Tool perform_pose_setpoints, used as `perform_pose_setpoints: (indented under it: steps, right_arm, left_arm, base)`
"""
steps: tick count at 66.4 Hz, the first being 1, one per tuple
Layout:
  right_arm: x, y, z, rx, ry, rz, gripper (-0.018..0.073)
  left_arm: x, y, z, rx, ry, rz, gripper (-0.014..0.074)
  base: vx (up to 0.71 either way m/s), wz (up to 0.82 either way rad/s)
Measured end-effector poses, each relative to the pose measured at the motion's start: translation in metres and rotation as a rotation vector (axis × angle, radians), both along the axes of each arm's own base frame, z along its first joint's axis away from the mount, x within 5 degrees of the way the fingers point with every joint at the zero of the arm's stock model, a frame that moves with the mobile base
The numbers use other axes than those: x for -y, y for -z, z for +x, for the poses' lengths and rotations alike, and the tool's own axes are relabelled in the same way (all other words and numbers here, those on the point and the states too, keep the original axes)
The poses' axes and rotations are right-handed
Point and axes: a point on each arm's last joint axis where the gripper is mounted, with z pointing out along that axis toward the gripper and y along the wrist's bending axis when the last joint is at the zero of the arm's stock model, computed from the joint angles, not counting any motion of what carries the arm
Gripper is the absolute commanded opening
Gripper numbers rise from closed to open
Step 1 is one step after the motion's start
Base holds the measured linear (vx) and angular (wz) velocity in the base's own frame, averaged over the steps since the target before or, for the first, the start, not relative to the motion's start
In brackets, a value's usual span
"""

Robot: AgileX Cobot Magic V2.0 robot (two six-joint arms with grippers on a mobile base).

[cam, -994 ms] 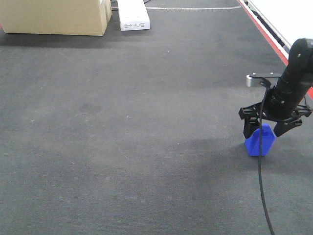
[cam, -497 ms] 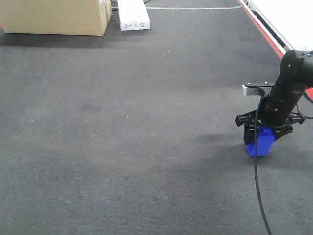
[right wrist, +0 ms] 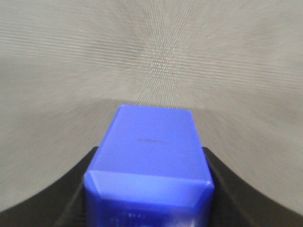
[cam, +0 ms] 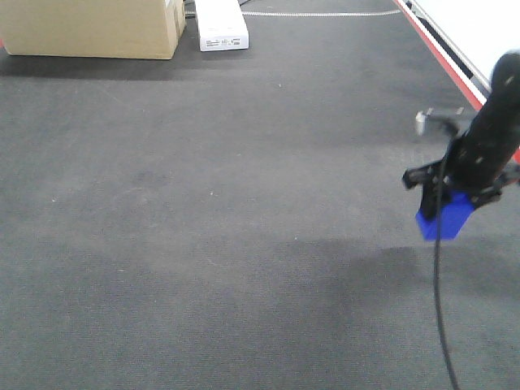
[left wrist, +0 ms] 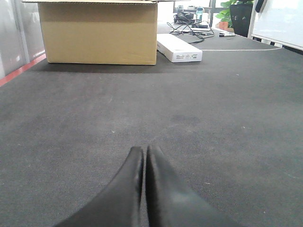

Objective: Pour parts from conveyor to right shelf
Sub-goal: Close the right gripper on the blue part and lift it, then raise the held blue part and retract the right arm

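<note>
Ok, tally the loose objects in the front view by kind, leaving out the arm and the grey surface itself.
Blue block: 1
Cardboard box: 1
White flat box: 1
Total: 3

The block [cam: 445,223] sits between the right claw's [cam: 453,205] jaws, seemingly above the conveyor [cam: 203,211]; a box [cam: 89,28] lies far behind-left.

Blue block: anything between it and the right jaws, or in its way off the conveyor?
Nothing visible. The right gripper grips the blue block, held above the conveyor; the cardboard box sits far off. Shelf unseen.
</note>
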Motion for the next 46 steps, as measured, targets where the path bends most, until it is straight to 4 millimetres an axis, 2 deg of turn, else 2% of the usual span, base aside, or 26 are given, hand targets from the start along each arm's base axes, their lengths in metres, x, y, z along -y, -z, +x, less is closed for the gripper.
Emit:
perform_pose_setpoints:
  steps: [9, 17, 20, 25, 33, 46]
  right_arm:
    - [-0.001, -0.046, -0.018, 0.113, 0.0, 0.0, -0.0009]
    - [-0.002, -0.089, -0.049, 0.226, 0.0, -0.004, -0.0009]
    - [-0.002, -0.096, -0.063, 0.242, -0.001, -0.008, -0.0009]
    - [-0.002, -0.099, -0.087, 0.236, -0.002, -0.019, -0.0009]
    - [-0.002, -0.086, -0.127, 0.176, -0.005, -0.026, -0.0009]
    - [-0.003, -0.07, -0.167, 0.13, -0.003, -0.026, -0.0009]
  left_arm:
    - [0.0, 0.0, 0.0, 0.0, 0.0, 0.0, -0.0006]
    - [0.0, 0.0, 0.0, 0.0, 0.0, 0.0, -0.0006]
    - [0.0, 0.0, 0.0, 0.0, 0.0, 0.0, -0.0006]
    - [0.0, 0.0, 0.0, 0.0, 0.0, 0.0, -0.0006]
    - [0.0, 0.0, 0.0, 0.0, 0.0, 0.0, -0.0006]
    - [0.0, 0.0, 0.0, 0.0, 0.0, 0.0, -0.0006]
  base:
    - [0.0, 0.0]
    - [0.0, 0.0]
    - [0.0, 0.0]
    - [0.0, 0.0]
    - [0.0, 0.0]
    - [0.0, 0.0]
